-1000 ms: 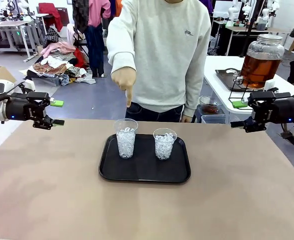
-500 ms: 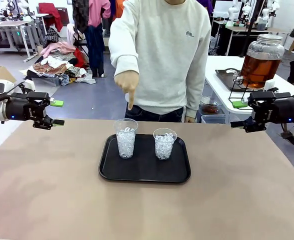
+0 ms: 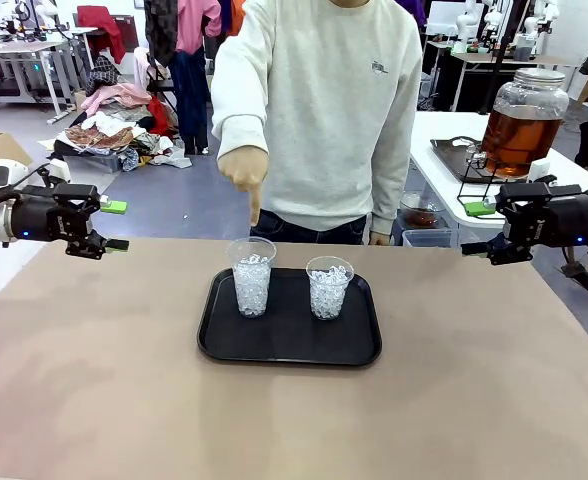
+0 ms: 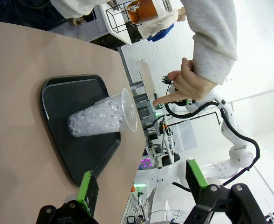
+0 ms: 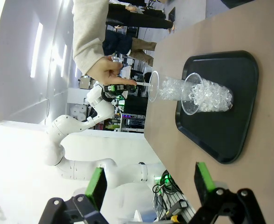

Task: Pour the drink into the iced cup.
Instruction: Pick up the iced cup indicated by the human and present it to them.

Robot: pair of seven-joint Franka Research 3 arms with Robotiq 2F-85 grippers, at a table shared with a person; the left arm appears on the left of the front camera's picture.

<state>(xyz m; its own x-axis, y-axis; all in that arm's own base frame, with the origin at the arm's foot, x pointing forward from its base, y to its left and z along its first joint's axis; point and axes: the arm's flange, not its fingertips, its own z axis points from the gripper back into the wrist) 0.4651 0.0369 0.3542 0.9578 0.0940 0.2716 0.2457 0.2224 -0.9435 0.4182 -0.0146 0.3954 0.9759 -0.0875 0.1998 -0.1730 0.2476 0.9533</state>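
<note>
While both arms hang at the side edges, the broad tan matte tabletop (image 3: 124, 380) lies bare around a black, shallow plastic tray with rounded corners (image 3: 284, 345) at its middle. Open room runs on every side of the tray, most of it toward the near edge.

Two clear, tapered plastic cups stand upright on the tray's far half, just beside each other and not touching, both packed with glassy crushed ice. The taller cup (image 3: 252, 277) is on the left and the shorter cup (image 3: 329, 288) on the right. A person's hand (image 3: 246, 168), out of a pale knitted sleeve, points its forefinger straight down above the taller cup without touching it.

The left gripper (image 3: 115, 226) hovers at the table's left edge with its green-padded jaws spread apart and nothing between them, well apart from the tray. The right gripper (image 3: 477, 229) mirrors it at the right edge, jaws likewise wide and empty.

The amber-brown translucent drink (image 3: 519, 135) sits in a big round glass jar with a lid (image 3: 525, 90) on a white side table beyond the far right corner, near the right gripper and behind it, well apart from the cups.
</note>
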